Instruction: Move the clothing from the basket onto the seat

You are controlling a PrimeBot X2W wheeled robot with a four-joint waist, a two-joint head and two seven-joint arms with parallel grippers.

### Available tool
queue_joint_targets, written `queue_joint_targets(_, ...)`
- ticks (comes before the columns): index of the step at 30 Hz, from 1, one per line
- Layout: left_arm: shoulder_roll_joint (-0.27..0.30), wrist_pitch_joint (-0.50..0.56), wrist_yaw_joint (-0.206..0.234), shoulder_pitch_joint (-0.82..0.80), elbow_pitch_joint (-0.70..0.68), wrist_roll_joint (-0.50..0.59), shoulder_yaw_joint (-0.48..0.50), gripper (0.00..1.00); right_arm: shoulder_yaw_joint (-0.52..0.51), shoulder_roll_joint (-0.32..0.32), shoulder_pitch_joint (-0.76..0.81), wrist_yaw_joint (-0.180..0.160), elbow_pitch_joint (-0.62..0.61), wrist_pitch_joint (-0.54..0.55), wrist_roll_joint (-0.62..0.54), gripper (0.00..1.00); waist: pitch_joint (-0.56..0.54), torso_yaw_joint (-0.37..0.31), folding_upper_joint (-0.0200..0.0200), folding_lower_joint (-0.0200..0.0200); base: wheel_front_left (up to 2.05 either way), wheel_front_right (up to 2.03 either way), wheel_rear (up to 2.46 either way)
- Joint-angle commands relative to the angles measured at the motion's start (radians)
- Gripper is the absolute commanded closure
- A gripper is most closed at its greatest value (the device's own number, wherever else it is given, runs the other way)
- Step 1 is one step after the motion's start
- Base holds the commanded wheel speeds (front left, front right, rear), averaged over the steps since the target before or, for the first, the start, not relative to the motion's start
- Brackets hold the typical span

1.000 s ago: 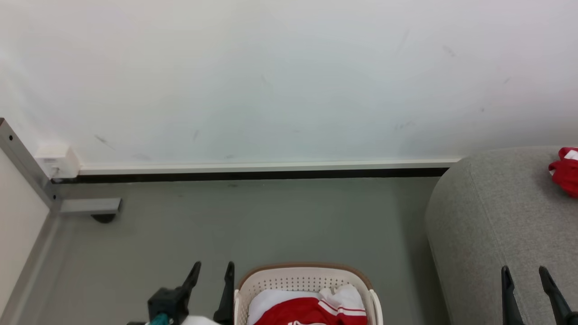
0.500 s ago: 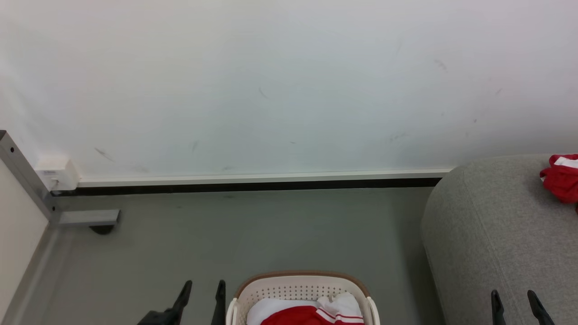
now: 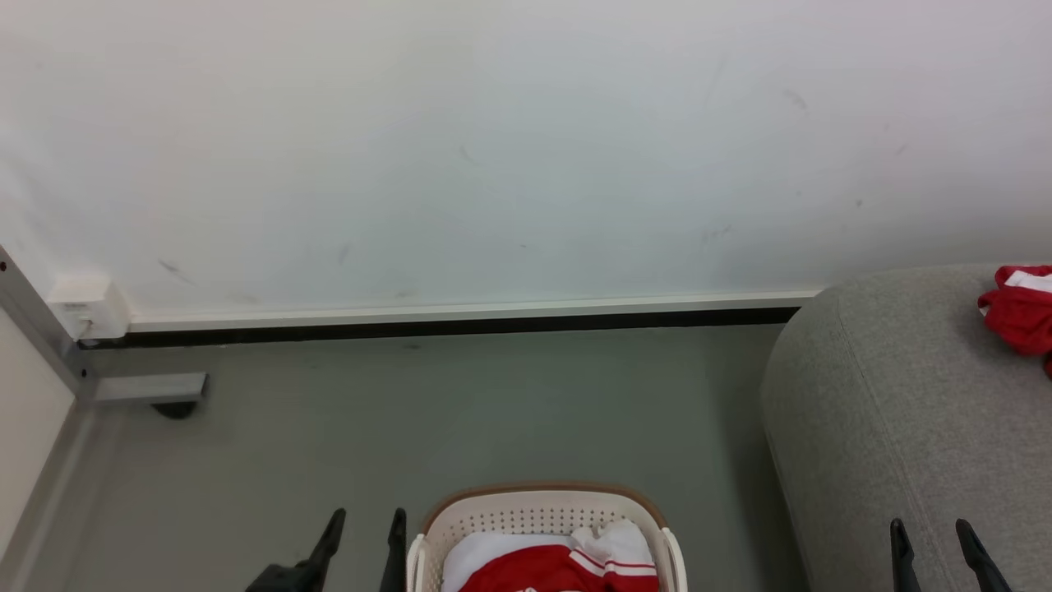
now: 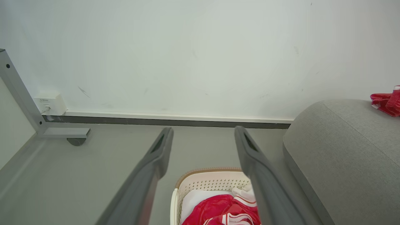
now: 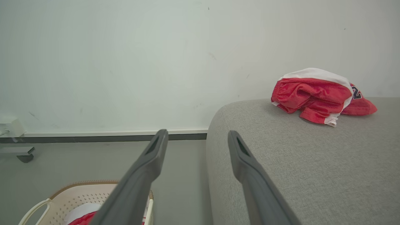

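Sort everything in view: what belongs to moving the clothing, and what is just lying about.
Job in hand:
red clothing inside the basket
grey seat
red garment lying on that seat

Just lying about:
white wall box
metal frame foot

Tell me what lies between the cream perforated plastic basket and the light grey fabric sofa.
A strip of bare grey floor, nothing else; the head view shows the basket and sofa standing apart.

left gripper (image 3: 367,520), right gripper (image 3: 929,528) sunk lower in head view
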Motion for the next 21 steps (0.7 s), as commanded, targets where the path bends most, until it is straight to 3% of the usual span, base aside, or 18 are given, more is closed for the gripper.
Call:
queue_joint_targets(1,-0.005,-0.001,-0.012,-0.009,0.003,0.012,-0.001,0.00,0.000,0.000,-0.020,-0.003,-0.013,0.001,0.007,0.00,0.016,-0.011,-0.0001,0.0001,0.00,0.00,0.00)
queue_joint_targets(11,0.006,0.008,-0.092,-0.184,0.117,0.076,-0.066,0.00,0.012,-0.001,-0.103,-0.003,-0.087,0.001,0.018,0.00,0.161,-0.085,-0.0001,0.0001,0.00,0.00,0.00)
queue_joint_targets(21,0.034,0.234,-0.144,-0.481,0.380,0.201,-0.221,0.00,0.045,0.000,-0.231,-0.003,-0.182,0.001,0.066,0.00,0.422,-0.192,-0.0001,0.0001,0.00,0.00,0.00)
